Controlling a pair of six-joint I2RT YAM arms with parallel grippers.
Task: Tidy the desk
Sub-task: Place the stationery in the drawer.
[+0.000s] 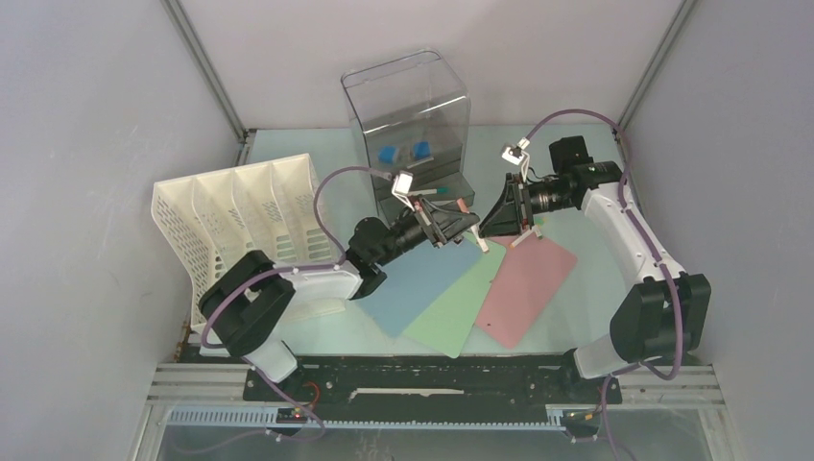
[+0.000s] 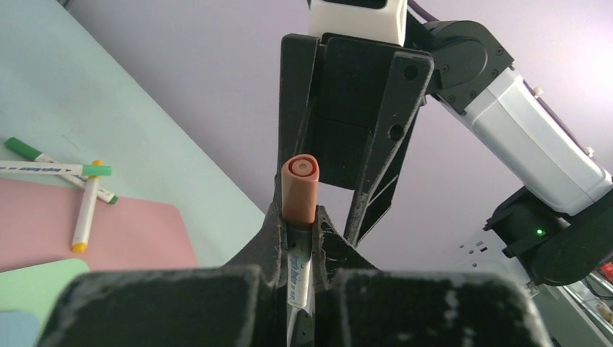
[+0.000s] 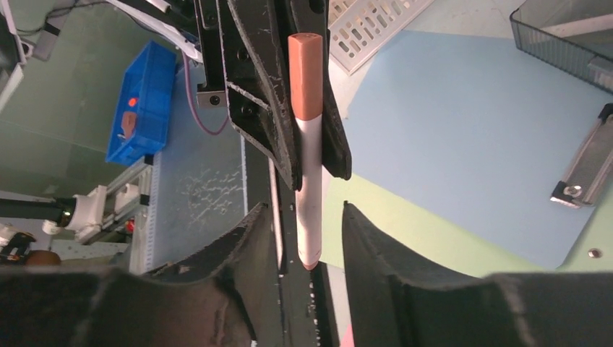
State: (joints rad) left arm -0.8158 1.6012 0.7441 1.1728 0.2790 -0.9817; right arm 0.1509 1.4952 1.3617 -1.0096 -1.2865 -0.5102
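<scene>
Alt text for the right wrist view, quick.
An orange-capped white marker is clamped in the left gripper, its lower end between the open fingers of the right gripper. A blue sheet and a green sheet lie behind.

Left arm [image 1: 317, 274] extends toward the marker [image 2: 299, 189]. Left gripper [image 2: 298, 225] is clamped on the marker barrel, with 1 finger on each side and the capped end clear of the fingers. Right arm [image 1: 629, 226] arches in from the opposite side of the marker. Right gripper [image 3: 307, 224] faces the left gripper. Its 2 jaws stand parted on either side of the marker's uncapped end, with gaps visible on both sides.
</scene>
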